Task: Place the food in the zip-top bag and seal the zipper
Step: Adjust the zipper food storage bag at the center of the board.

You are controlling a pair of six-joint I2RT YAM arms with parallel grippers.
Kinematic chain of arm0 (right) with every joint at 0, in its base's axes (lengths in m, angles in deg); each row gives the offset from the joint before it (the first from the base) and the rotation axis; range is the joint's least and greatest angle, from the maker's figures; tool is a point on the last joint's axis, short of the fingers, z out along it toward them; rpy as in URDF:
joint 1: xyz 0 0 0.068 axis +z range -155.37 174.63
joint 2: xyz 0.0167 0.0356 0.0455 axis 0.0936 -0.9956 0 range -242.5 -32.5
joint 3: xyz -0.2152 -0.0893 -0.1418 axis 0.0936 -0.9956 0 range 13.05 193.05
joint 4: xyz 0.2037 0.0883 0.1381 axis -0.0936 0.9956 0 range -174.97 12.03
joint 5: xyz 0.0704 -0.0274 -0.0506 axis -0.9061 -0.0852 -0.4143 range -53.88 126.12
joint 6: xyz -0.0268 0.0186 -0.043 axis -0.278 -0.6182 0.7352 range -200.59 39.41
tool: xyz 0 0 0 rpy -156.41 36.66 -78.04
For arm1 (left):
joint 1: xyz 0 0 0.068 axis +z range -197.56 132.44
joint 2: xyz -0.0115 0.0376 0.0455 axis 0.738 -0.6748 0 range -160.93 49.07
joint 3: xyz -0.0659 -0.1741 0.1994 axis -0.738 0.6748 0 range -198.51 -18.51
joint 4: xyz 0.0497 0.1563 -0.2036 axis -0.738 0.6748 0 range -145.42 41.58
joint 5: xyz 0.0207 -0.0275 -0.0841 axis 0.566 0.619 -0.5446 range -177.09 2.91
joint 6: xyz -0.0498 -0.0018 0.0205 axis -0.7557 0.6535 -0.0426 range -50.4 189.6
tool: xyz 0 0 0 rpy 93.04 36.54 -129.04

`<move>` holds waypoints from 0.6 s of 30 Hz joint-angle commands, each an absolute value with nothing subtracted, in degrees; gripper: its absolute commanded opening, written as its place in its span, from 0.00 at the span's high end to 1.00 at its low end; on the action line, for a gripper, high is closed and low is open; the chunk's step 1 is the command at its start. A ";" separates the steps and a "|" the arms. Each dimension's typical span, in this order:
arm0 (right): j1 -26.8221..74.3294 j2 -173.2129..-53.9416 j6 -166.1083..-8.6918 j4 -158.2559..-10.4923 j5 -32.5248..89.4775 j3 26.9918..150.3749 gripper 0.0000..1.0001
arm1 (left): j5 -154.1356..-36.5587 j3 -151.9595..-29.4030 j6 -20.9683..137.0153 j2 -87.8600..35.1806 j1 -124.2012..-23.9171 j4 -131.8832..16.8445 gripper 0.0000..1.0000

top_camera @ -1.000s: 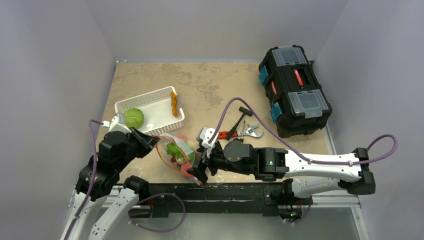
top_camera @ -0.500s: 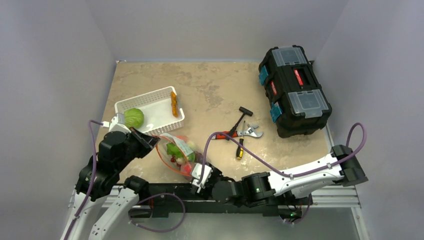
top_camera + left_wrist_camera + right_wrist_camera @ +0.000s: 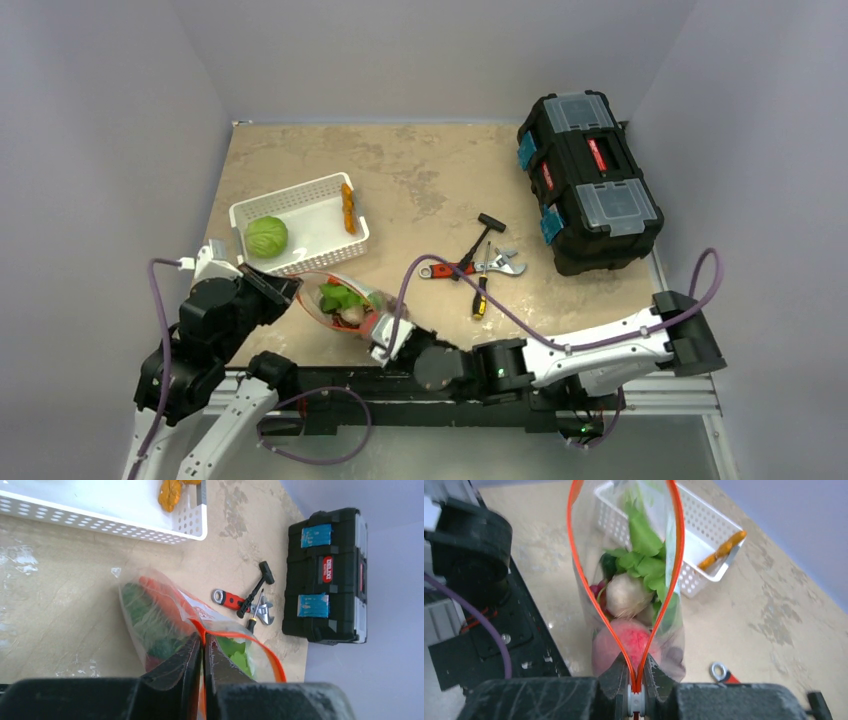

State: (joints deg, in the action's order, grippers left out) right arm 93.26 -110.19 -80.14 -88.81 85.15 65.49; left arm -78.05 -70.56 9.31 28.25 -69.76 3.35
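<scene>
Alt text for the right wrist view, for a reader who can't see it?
The right end effector, shut, pinches the red-orange zipper at one end of the zip-top bag, whose mouth bows open. Inside lie a pink peach and leafy greens; behind stands a white basket holding a golden-brown bread twist.

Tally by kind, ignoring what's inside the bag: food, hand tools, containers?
Food: 2 (cabbage, bread twist, both in basket)
Hand tools: 3 (hammer, wrench, screwdriver)
Containers: 3 (basket, bag, toolbox)
Total: 8
</scene>
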 commanded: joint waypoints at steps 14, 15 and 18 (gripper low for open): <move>71.37 -104.84 -68.71 -88.40 37.86 69.92 1.00 | -106.51 -85.92 62.42 25.87 -69.68 -0.54 0.34; 70.88 -104.77 -68.71 -88.32 36.99 70.27 1.00 | -107.56 -86.30 63.90 23.50 -69.68 -0.73 0.38; 69.04 -104.89 -67.74 -87.64 36.46 71.45 1.00 | -106.99 -87.77 65.98 16.44 -69.64 -0.11 0.42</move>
State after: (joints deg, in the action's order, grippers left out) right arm 71.01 -105.55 -69.45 -87.25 41.22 67.20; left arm -100.08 -86.52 55.71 25.97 -69.76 1.47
